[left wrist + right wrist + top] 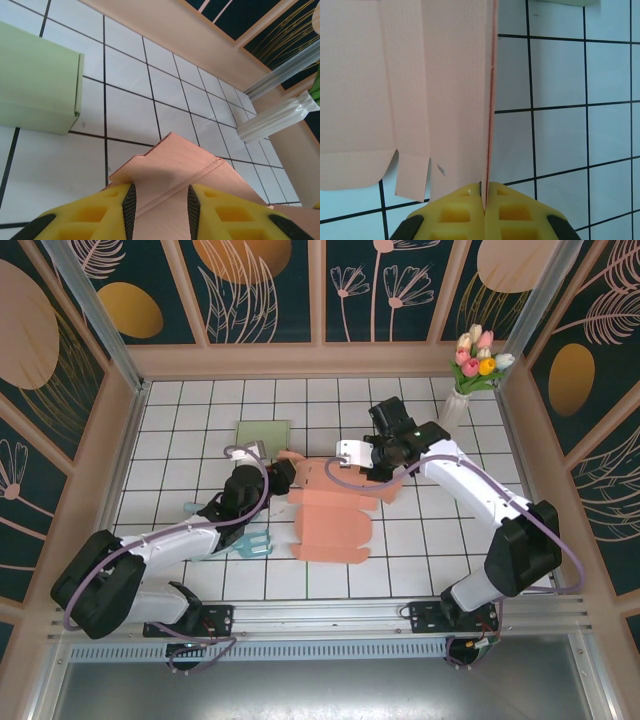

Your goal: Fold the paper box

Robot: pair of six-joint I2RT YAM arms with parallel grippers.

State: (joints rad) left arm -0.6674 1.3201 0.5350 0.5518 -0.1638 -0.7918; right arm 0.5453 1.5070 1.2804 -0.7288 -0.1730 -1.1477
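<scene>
The paper box (332,525) is a flat salmon-pink cut-out lying mid-table, with flaps at its near and far ends. My left gripper (284,476) sits at its far-left corner. In the left wrist view the gripper (160,192) is open, and a pink flap (172,160) with a crease runs between the two black pads. My right gripper (352,466) is at the sheet's far edge. In the right wrist view the gripper (484,189) is shut on a raised pink panel (445,90) seen edge-on, its tabs hanging to the left.
A folded green box (262,432) (35,85) lies just beyond the left gripper. A teal object (250,543) rests beside the left arm. A vase of tulips (478,365) stands in the back right corner against the wooden wall.
</scene>
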